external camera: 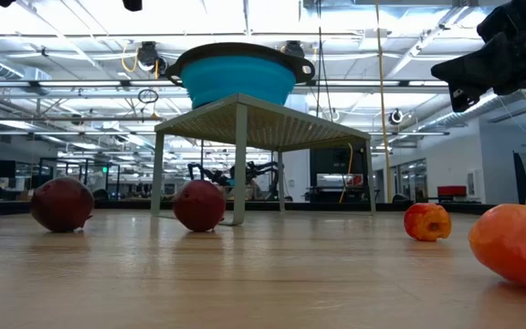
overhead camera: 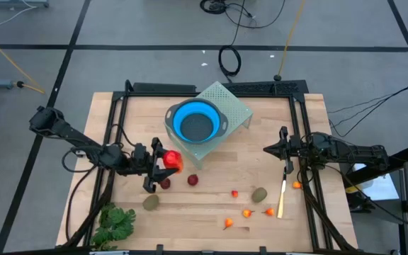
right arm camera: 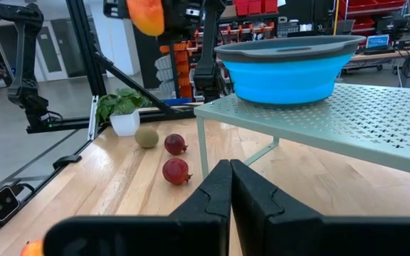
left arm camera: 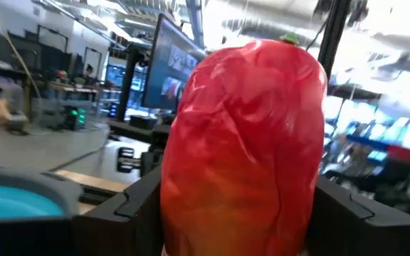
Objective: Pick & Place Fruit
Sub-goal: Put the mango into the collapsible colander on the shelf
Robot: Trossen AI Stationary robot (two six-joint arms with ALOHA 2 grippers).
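The left gripper (overhead camera: pixel 163 164) clamps the long red-orange fruit (overhead camera: pixel 172 161) — lifted off the table, at seven o'clock from the blue bowl (overhead camera: pixel 195 124) on its green stand (overhead camera: pixel 238 110). Two dark-red balls (overhead camera: pixel 192 180) lie just below. At three o'clock the right gripper (overhead camera: pixel 269 149) waits, fingers pressed together — empty.
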